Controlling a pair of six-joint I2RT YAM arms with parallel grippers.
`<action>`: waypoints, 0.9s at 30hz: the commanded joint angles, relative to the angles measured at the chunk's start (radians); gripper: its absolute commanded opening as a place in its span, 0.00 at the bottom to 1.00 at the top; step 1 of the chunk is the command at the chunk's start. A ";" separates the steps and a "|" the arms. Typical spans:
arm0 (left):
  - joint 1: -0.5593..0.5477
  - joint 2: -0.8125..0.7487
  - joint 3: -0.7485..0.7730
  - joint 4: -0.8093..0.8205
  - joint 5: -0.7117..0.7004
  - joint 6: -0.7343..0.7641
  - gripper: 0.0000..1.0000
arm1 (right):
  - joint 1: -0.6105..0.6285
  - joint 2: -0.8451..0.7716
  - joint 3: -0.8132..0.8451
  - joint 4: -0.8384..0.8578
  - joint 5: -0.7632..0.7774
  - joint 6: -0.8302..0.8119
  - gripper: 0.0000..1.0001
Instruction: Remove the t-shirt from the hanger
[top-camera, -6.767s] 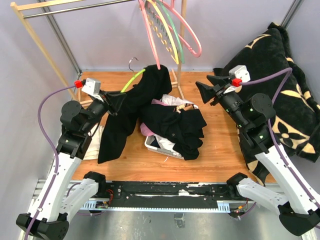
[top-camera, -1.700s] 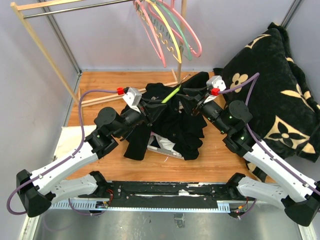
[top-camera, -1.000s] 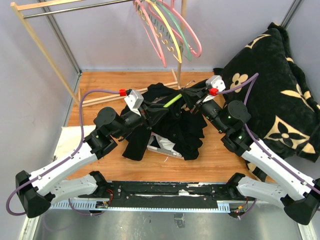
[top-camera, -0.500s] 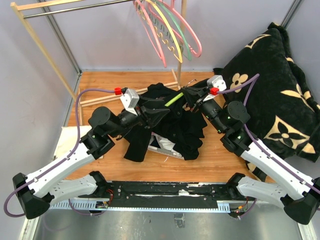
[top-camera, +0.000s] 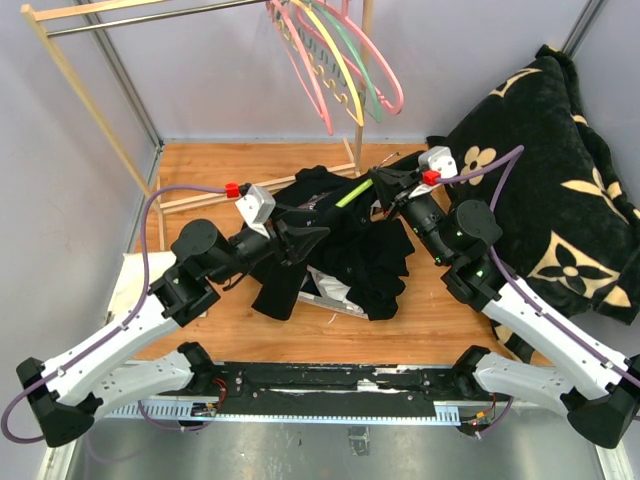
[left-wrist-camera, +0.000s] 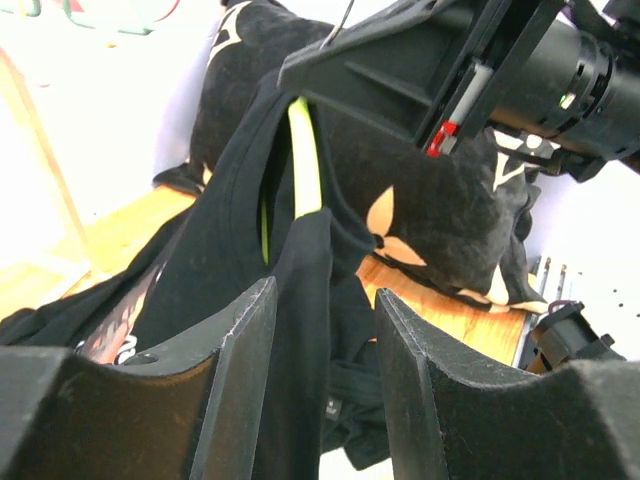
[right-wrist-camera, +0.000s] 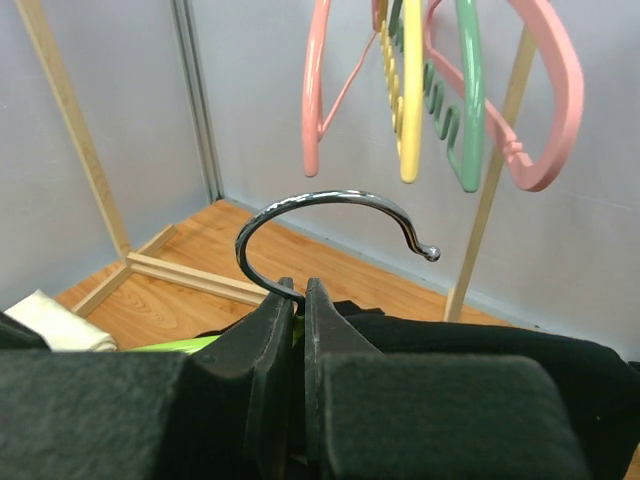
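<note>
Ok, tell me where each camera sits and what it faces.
Top: above and behind the bases, looking down at the table; left arm and right arm show.
Left wrist: low, facing the shirt and hanger; its open fingers and the right arm show.
Right wrist: facing the rack's spare hangers; its fingers shut on the hook.
Shared: top and left wrist both see the hanger.

Overhead plus close wrists, sharing hanger

No lettering, label, brand name or number is legible on anything in view.
</note>
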 joint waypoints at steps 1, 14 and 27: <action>-0.008 -0.065 -0.033 -0.055 -0.064 0.012 0.49 | 0.007 -0.031 0.072 0.063 0.087 -0.052 0.01; -0.008 -0.151 -0.121 -0.164 -0.083 -0.032 0.49 | 0.006 0.003 0.178 0.046 0.150 -0.111 0.01; -0.007 -0.228 -0.196 -0.233 -0.101 -0.075 0.23 | -0.004 0.057 0.238 0.039 0.167 -0.126 0.01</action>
